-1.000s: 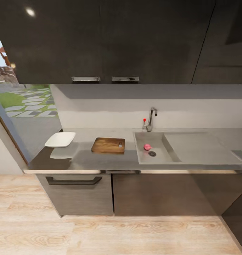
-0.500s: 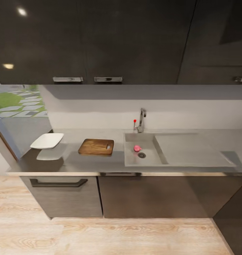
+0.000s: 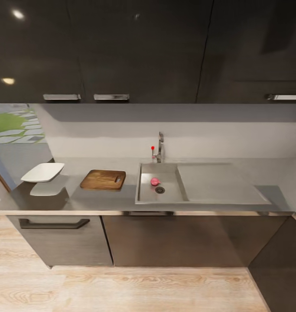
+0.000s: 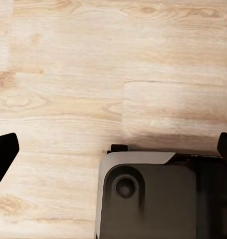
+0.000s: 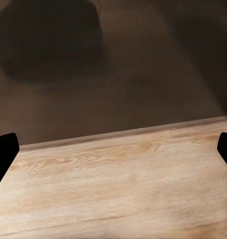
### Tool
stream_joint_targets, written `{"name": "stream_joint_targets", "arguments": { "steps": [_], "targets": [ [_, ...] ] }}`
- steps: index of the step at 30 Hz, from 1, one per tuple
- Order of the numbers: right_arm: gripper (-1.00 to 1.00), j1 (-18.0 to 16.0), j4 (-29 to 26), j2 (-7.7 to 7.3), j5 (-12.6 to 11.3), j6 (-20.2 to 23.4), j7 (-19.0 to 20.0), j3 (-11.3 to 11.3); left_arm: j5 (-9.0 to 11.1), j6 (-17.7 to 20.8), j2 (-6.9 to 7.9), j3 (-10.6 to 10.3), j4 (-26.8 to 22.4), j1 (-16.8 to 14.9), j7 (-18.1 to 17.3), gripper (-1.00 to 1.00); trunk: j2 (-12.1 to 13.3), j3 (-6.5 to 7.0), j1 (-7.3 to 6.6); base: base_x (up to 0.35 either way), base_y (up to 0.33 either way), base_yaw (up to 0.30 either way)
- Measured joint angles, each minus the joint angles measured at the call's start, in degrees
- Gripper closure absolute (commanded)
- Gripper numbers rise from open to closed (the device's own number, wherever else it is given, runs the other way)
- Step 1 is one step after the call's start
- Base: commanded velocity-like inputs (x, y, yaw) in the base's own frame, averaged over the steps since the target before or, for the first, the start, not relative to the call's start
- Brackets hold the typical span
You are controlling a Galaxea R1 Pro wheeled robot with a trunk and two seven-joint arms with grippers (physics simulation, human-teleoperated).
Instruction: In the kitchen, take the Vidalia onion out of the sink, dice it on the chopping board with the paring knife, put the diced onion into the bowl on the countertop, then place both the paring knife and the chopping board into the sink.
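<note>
The pinkish Vidalia onion (image 3: 155,181) lies in the sink (image 3: 144,196) beside the round drain. Left of the basin, the brown chopping board (image 3: 100,179) rests flat on the grey countertop (image 3: 100,202). A small dark mark sits at the board's right end; whether it is the paring knife or the slot handle is too small to tell. The white bowl (image 3: 42,172) stands at the counter's far left. My left gripper (image 4: 113,152) is open above wooden floor and my grey base. My right gripper (image 5: 113,152) is open, facing floor and a dark cabinet front.
A chrome tap (image 3: 159,147) with a red knob rises behind the basin, and the flat drainboard (image 3: 217,184) stretches right. Dark wall cabinets (image 3: 143,47) hang above, dark base cabinets (image 3: 174,240) stand below. Light wooden floor (image 3: 134,288) lies between me and the counter.
The whole head picture has shifted left, so the camera has moved. Onion, board and bowl keep their places on the counter.
</note>
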Motion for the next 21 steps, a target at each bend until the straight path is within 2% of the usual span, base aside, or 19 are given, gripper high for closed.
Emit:
{"name": "stream_joint_targets", "arguments": {
  "steps": [5,8,19,21],
  "targets": [
    [-1.00,0.0,0.0,0.00,0.0,0.0,0.0,0.0,0.0,0.0,0.00,0.0,0.0,0.0,0.0,-1.00,0.0,0.00,0.00,0.000,-0.289,0.000],
    [-1.00,0.0,0.0,0.01,0.0,0.0,0.0,0.1,0.0,0.0,0.00,0.0,0.0,0.0,0.0,-1.00,0.0,0.00,0.00,0.000,-0.124,0.000],
    [-1.00,0.0,0.3,0.00,0.1,0.0,0.0,0.0,0.0,0.1,-0.09,0.0,0.1,0.0,0.0,-1.00,0.0,0.00,0.00,0.000,-0.037,0.000],
    [-1.00,0.0,0.6,0.00,0.0,0.0,0.0,0.0,-0.1,0.4,-0.51,-0.1,-0.4,0.0,0.1,-1.00,0.0,0.00,0.00,0.000,-0.002,0.000]
  ]
}}
